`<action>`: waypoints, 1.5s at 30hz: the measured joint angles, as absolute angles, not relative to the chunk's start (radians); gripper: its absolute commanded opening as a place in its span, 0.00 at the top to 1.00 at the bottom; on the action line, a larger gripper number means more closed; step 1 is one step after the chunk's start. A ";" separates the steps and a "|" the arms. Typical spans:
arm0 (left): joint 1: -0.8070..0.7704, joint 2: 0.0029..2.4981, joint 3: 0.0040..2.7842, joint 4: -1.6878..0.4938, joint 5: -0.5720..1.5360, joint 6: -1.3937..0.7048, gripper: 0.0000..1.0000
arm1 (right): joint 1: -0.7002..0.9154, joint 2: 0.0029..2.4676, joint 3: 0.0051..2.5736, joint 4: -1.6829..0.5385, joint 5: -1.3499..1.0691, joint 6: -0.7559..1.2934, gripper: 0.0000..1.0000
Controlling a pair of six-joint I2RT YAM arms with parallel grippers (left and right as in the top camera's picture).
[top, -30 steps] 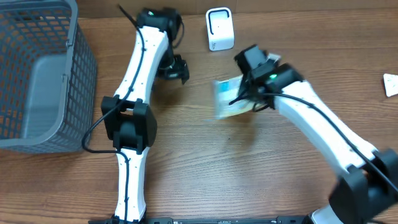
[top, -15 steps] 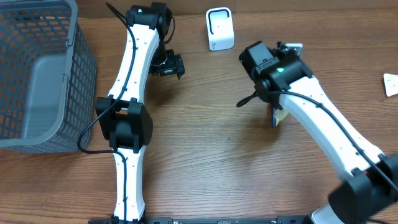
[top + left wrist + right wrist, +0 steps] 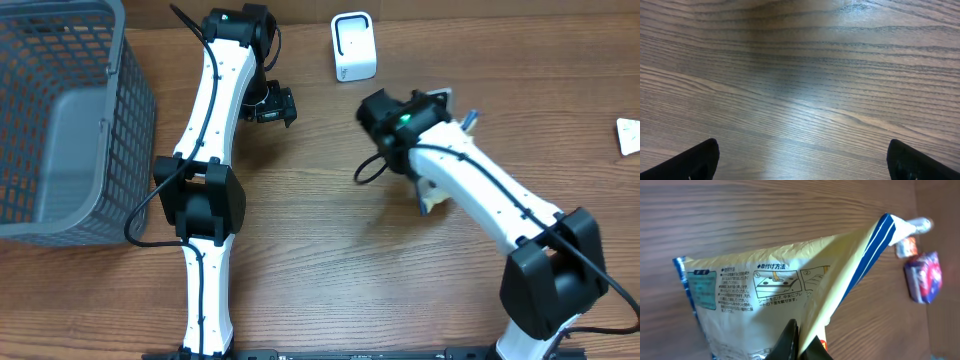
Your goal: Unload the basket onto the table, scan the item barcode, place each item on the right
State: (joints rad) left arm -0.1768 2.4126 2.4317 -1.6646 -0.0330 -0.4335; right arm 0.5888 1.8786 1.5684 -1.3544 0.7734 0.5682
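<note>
Far left: grey mesh basket (image 3: pixel 60 120) at the edge of the desk (image 3: pixel 330 260); not involved.

Left of centre: left tool (image 3: pixel 272 104) hung over bare wood with its jaws spread wide and nothing between them. Its wrist view showed only grain and the two fingertips at the bottom corners.

Centre, back edge: white scanner (image 3: pixel 353 47), standing upright.

Right of centre: right tool (image 3: pixel 799 342) clenched on a fold of the packet (image 3: pixel 765 290), a cream pouch with blue edging. The packet was off the desk, tucked mostly under the right forearm in the overhead view and seen nearly edge-on, its long axis running roughly across that arm. The printed instruction panel faced the wrist camera. No barcode could be made out.

Far right: small white tag (image 3: pixel 628 135), well apart.

Key relation: the scanner lay up and to the left of the right tool, near but not touching. That arm was slightly the nearer and carried the packet, so the carry and turn toward the scanner face were probably its job.
</note>
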 measured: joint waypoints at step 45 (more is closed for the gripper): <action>-0.360 2.413 1.831 -1.003 0.734 -0.352 0.96 | 0.484 1.879 1.743 -1.225 0.180 0.652 0.96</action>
State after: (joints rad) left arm -0.3603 2.4126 1.8305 -1.0031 0.7341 -0.3523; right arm 0.4843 1.8786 1.7432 -1.2255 0.1802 0.6518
